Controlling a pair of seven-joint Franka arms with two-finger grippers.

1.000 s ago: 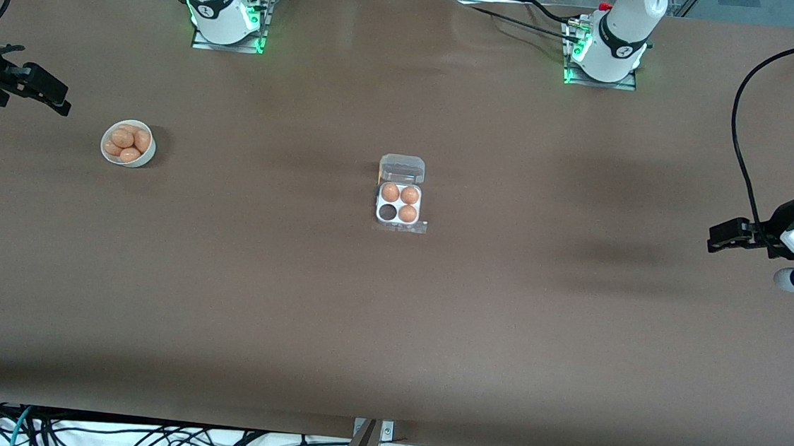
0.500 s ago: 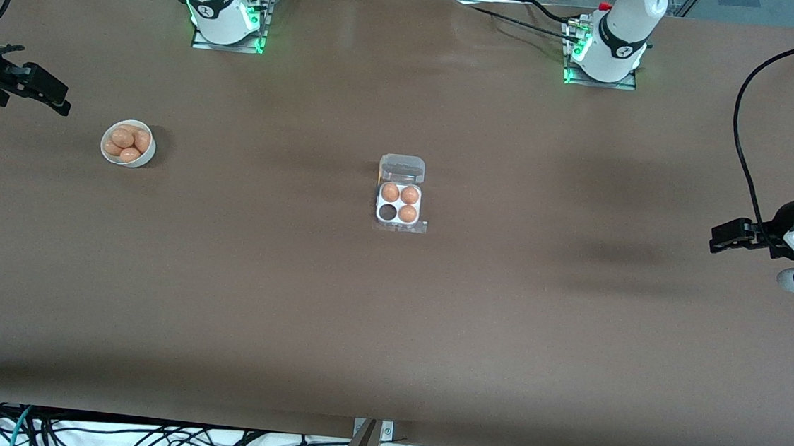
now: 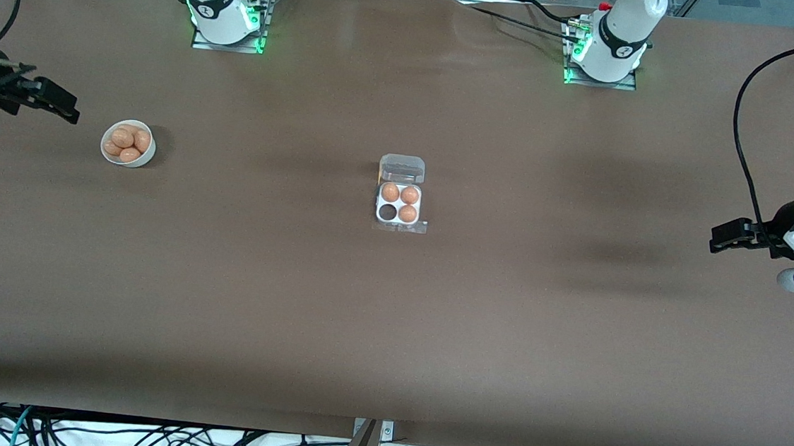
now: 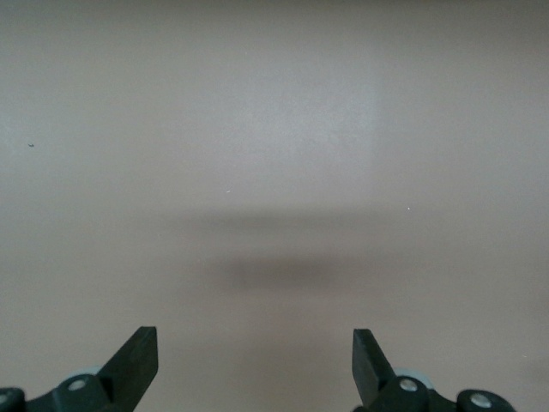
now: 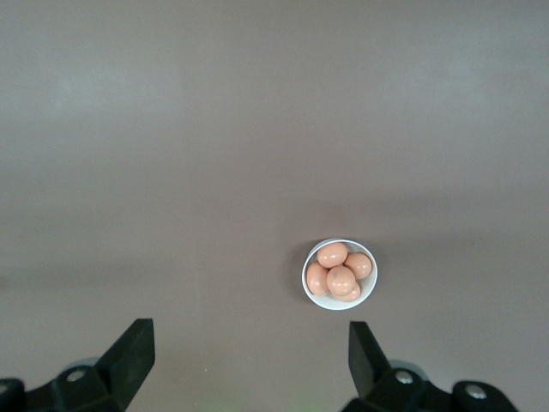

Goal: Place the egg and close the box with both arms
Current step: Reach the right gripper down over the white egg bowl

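Observation:
The box (image 3: 398,204) sits in the middle of the table with its clear lid (image 3: 402,169) folded open toward the robot bases. Three brown eggs (image 3: 407,214) fill its cells and one cell (image 3: 388,212) is empty. More eggs (image 3: 127,141) lie in a white bowl (image 3: 149,156) toward the right arm's end; the right wrist view shows those eggs (image 5: 340,279) and the bowl (image 5: 316,297). My right gripper (image 3: 66,110) (image 5: 249,339) hangs open beside the bowl, over bare table. Over the left arm's end my left gripper (image 3: 718,238) (image 4: 255,343) is open and empty.
Brown table cover (image 3: 388,336) spreads wide on all sides of the box. The two arm bases (image 3: 227,18) stand with green lights at the table's edge. Black cables (image 3: 744,137) loop by the left arm.
The right gripper has shifted a little closer to the bowl. The left arm has barely moved. Box and eggs are unchanged.

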